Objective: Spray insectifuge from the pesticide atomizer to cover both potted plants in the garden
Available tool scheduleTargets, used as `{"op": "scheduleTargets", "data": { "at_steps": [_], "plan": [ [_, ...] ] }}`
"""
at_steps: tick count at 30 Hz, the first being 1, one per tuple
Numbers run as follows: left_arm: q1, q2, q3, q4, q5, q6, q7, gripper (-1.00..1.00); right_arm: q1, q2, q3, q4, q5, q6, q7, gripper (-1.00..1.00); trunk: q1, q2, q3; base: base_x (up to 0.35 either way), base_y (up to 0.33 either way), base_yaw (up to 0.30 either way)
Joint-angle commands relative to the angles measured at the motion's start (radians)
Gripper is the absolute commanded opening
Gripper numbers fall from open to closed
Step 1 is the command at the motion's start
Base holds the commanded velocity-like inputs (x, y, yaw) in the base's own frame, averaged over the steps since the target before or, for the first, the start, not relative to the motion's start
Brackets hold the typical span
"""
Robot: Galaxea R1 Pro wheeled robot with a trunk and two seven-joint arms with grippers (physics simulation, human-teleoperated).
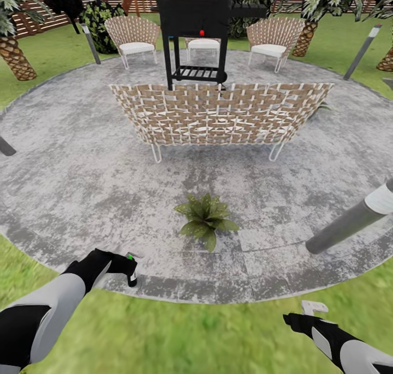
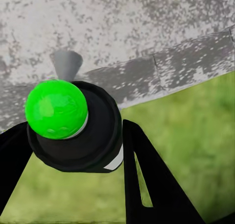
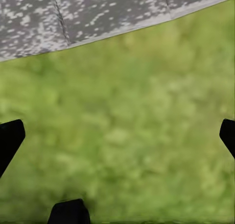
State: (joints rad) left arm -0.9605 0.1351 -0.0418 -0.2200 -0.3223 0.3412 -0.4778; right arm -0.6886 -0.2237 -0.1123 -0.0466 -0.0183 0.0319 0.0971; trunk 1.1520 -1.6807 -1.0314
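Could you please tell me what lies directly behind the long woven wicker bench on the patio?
Behind the long woven wicker bench stands a black grill cart with a slatted lower shelf, and farther back three woven armchairs. The bench back covers the cart's feet and the paving there.

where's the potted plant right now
In the head view the potted plant sits on the grey patio, just right of centre, in front of the woven bench and ahead-right of the left tool holding the atomizer.
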Motion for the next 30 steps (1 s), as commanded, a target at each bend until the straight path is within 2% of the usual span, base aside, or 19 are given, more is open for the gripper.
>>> {"op": "scheduleTargets", "data": {
  "at_steps": [1, 11, 17, 21, 23, 25, 26, 27, 29, 30],
  "plan": [
    [0.000, 0.000, -0.004, -0.002, 0.000, 0.006, -0.004, -1.00, 0.000, 0.000, -0.007, -0.001, -0.002, 0.003, 0.004, 1.00, 0.000, 0.000, 0.001, -0.235, 0.220, 0.000],
    [0.000, 0.000, -0.004, -0.002, 0.000, 0.006, -0.004, -1.00, 0.000, 0.000, -0.007, -0.001, -0.002, 0.003, 0.003, 1.00, 0.000, 0.000, 0.017, -0.226, 0.219, 0.000],
    [0.000, 0.002, -0.003, -0.002, 0.001, 0.006, -0.004, -1.00, 0.000, 0.000, -0.006, -0.001, 0.002, 0.003, 0.002, 1.00, 0.000, 0.000, 0.021, -0.091, 0.124, 0.000],
    [0.000, 0.002, -0.003, -0.004, 0.000, 0.005, -0.005, -1.00, 0.000, 0.002, 0.004, -0.002, 0.016, 0.004, 0.001, 1.00, 0.000, 0.000, 0.021, -0.006, 0.009, 0.000],
    [0.000, 0.002, -0.004, -0.009, -0.002, 0.005, -0.009, -1.00, -0.001, 0.002, 0.030, -0.031, 0.048, 0.013, 0.006, 1.00, 0.000, 0.000, 0.021, 0.000, 0.001, 0.000],
    [0.000, 0.012, -0.003, -0.027, -0.006, 0.006, -0.027, -1.00, -0.001, 0.001, 0.046, -0.191, 0.068, 0.033, 0.009, 1.00, 0.000, 0.000, 0.021, 0.000, 0.000, 0.000],
    [0.000, 0.024, -0.003, -0.048, -0.007, 0.006, -0.035, -1.00, -0.002, 0.001, 0.049, -0.285, 0.071, 0.076, 0.010, 1.00, 0.000, 0.000, 0.021, 0.000, 0.000, 0.000],
    [0.000, 0.043, -0.006, -0.090, -0.010, 0.006, -0.048, -1.00, -0.002, 0.001, 0.052, -0.422, 0.074, 0.185, 0.011, 1.00, 0.000, 0.000, 0.021, 0.000, 0.000, 0.000],
    [0.000, 0.070, -0.020, -0.141, -0.034, 0.007, -0.085, -1.00, -0.002, 0.001, 0.054, -0.561, 0.076, 0.340, 0.016, 1.00, 0.000, 0.000, 0.021, 0.000, 0.000, 0.000],
    [-0.001, 0.092, -0.036, -0.182, -0.081, 0.006, -0.151, -1.00, -0.002, 0.001, 0.055, -0.633, 0.076, 0.431, 0.043, 1.00, 0.000, 0.000, 0.021, 0.000, 0.000, 0.000]
  ]
}}
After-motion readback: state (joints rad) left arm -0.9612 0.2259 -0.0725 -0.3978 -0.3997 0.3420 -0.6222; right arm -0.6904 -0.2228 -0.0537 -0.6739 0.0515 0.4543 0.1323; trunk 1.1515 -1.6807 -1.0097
